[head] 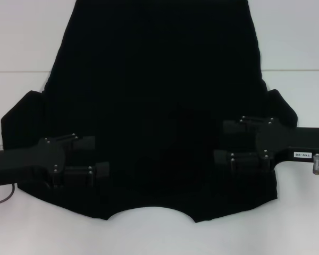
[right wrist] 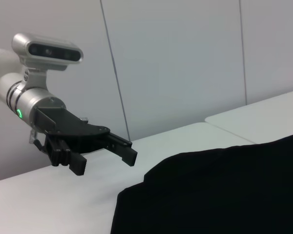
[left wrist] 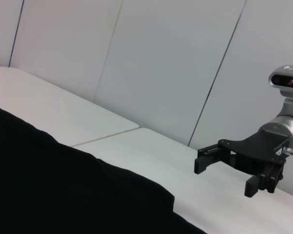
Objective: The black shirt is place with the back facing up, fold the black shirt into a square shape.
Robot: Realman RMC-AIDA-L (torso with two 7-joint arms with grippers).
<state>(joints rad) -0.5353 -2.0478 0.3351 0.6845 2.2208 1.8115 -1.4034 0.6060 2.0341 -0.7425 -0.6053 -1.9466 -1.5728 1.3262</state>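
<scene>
We count one black shirt point(head: 159, 106) spread flat on the white table point(head: 21, 53), neckline toward the robot; two grippers, one per side. Left gripper point(head: 95, 158) hovers over the shirt's left sleeve area, fingers spread apart, nothing between them; right gripper point(head: 222, 142) sits over the right side, likewise parted and empty. Head view alone shows most of the shirt; left wrist view adds the right gripper point(left wrist: 223, 174) clear above the tabletop; right wrist view shows the left gripper point(right wrist: 107, 158) likewise lifted, beside the shirt's edge point(right wrist: 210, 190).
</scene>
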